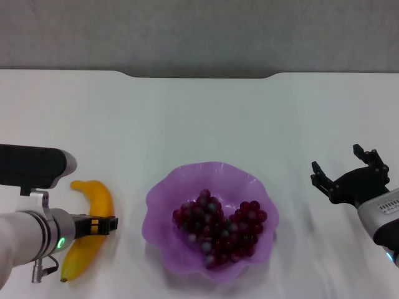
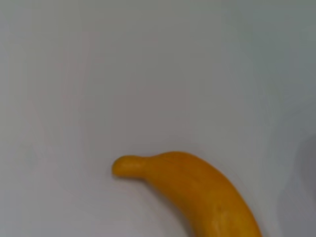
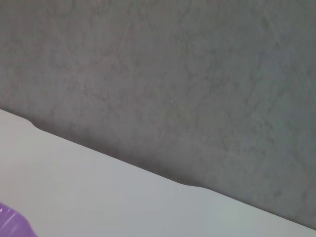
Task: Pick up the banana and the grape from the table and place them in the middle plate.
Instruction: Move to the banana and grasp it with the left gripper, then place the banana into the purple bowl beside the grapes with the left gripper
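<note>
The white worktop runs wide and bare toward its notched far edge, with open surface on the far side of the plate and between the plate and each arm. The middle plate, purple with a scalloped rim, sits at the near centre of the worktop; the grape bunch lies inside it, filling the bowl's floor. The banana lies flat on the worktop just left of the plate, apart from its rim, its stem end pointing far and its other tip toward the near edge. The left gripper reaches in from the near left and sits over the banana's middle; whether its jaws are parted or closed around the fruit cannot be told from the head view, and the left wrist view shows only the banana's stem half on bare white surface. The right gripper hangs at the right side, well apart from the plate, jaws spread and empty, over clear worktop.
</note>
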Tool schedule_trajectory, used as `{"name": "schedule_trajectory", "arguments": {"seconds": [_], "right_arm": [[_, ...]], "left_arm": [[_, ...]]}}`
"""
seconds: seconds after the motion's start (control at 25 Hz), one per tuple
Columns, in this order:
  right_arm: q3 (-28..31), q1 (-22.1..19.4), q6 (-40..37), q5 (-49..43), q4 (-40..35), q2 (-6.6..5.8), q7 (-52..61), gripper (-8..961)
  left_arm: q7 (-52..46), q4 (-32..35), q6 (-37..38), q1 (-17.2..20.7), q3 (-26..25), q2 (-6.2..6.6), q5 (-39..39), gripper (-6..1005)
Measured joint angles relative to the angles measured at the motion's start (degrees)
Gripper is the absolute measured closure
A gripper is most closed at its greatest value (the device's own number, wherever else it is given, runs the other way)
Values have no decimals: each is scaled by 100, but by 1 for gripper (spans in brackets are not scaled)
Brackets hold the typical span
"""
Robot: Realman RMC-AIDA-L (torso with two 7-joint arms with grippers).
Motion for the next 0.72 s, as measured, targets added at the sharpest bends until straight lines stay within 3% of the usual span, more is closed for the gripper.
{"name": "schedule_trajectory", "arguments": {"seconds": [0.12,0.44,0.6,0.72], "right_arm": [[0,2,-2,0,5,0,0,57],[1,4,-8,0,5,0,0,57],[1,4,-9,0,-4,0,0,57],[1,4,-10,2,-29,0,5,57]], "left_arm": [[-2,16,-2,-2,0,0,0,347],[-43,110,-30,-65,-4,0,-6,500],[-32,-151,-193,146,-40,21,23,493],[-7,-789,-408,542,-143,47,115,487]]}}
